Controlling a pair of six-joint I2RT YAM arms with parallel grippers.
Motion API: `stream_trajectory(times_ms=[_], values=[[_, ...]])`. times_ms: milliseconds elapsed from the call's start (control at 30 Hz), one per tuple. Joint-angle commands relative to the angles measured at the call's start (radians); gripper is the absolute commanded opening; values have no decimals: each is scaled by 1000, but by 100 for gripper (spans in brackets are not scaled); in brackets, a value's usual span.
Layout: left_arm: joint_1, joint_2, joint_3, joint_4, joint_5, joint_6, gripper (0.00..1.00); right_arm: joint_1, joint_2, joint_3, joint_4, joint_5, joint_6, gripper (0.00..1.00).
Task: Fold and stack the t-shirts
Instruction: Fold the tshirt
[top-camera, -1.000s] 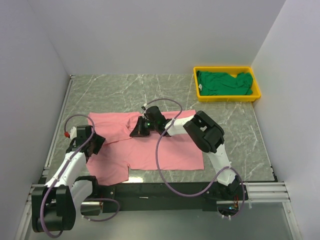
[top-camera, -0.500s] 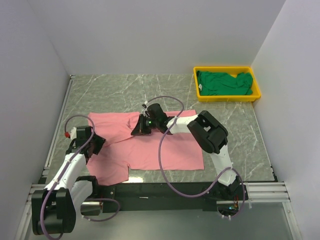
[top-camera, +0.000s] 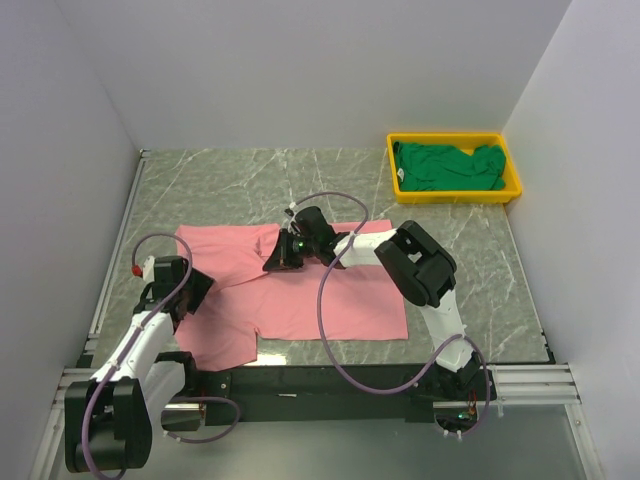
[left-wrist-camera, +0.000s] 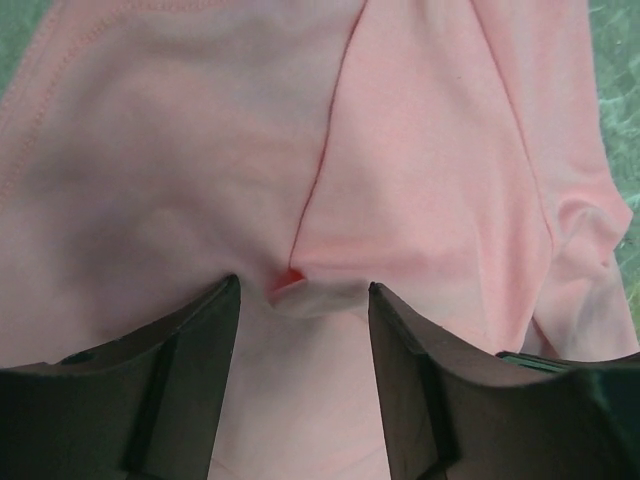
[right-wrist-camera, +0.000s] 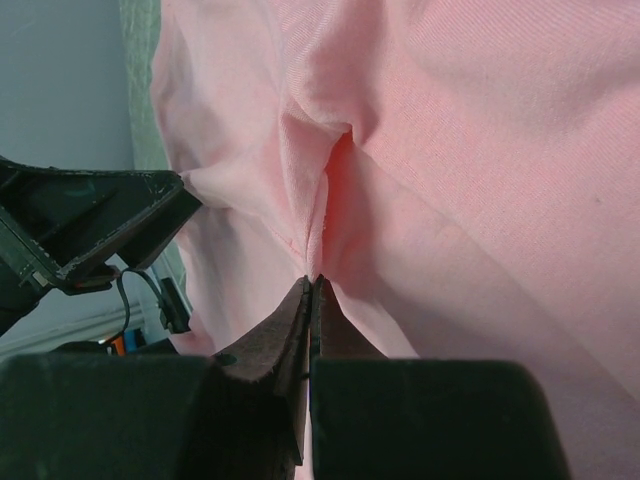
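Right gripper (right-wrist-camera: 312, 285) is clamped on a ridge of the pink t-shirt (top-camera: 330, 300), spread by the table's (top-camera: 230, 180) near edge; left gripper (left-wrist-camera: 303, 295), jaws apart, sits over its left sleeve. Fold 1 looks begun — next, carry that ridge across. Green t-shirt (top-camera: 445, 165) lies in the yellow tray (top-camera: 455, 196), far right corner; it is clear of both arms

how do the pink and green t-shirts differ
The pink t-shirt lies spread on the table; the green t-shirt sits bunched in the yellow tray. The right end effector pinches the pink t-shirt and the open left end effector is over it; nothing touches the green t-shirt. Both are plain cloth.
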Motion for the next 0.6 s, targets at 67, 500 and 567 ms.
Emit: stream_trajectory(times_ms=[67,500,567], values=[[4,-6,-15,94,19,32,60,-6,-36,16,24,-19,-3,0],[3,23,28,91,3,21,58,-7,-26,17,32,-27,1,0],[3,41,25,109,14,18,58,-6,-27,17,35,-28,3,0]])
